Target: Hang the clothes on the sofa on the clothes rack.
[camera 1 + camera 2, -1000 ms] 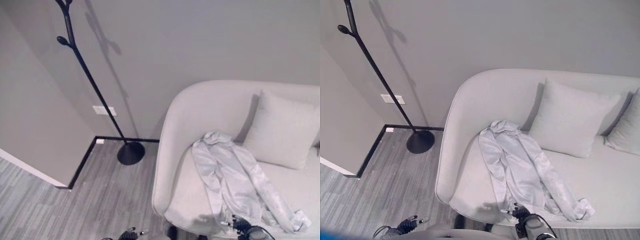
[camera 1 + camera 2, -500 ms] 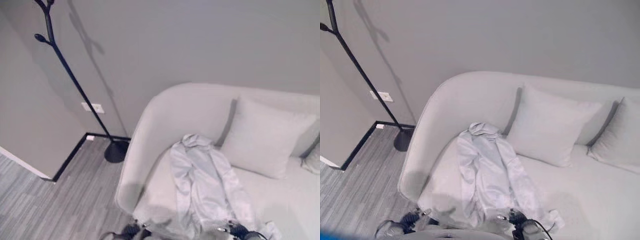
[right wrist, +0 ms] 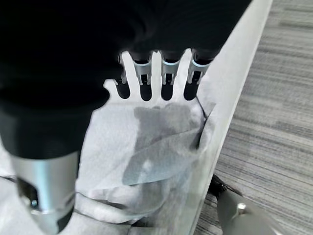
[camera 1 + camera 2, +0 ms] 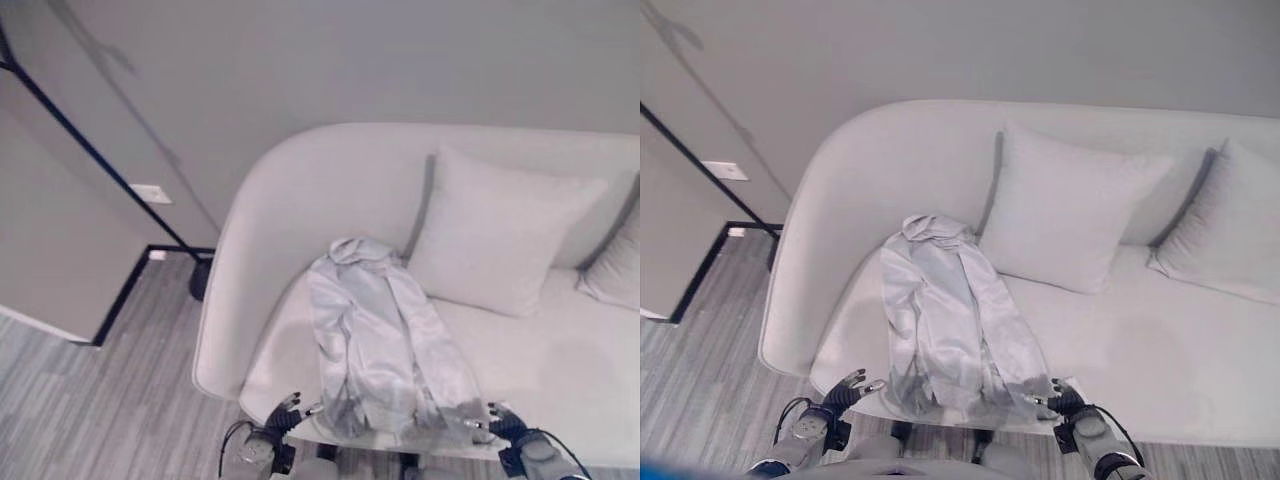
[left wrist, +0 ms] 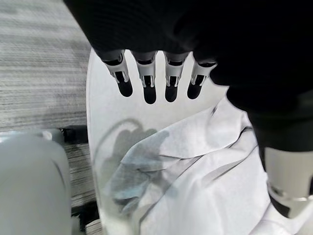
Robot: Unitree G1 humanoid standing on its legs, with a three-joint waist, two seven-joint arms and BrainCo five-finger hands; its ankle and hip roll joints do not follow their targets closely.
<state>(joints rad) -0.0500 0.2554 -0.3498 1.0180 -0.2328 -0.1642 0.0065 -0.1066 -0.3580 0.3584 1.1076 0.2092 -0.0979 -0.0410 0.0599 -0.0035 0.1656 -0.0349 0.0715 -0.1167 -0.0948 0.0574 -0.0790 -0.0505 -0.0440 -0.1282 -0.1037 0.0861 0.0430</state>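
Left eye view: crumpled silky garment [image 4: 385, 350]; rounded sofa [image 4: 300, 200]

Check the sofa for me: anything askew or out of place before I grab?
Only the garment: it lies crumpled lengthwise on the sofa seat, folded over itself, its lower edge at the front rim. Both pillows lean upright against the backrest.

Left hand [image 4: 845, 391] and right hand [image 4: 1065, 400] hover low, fingers straight.
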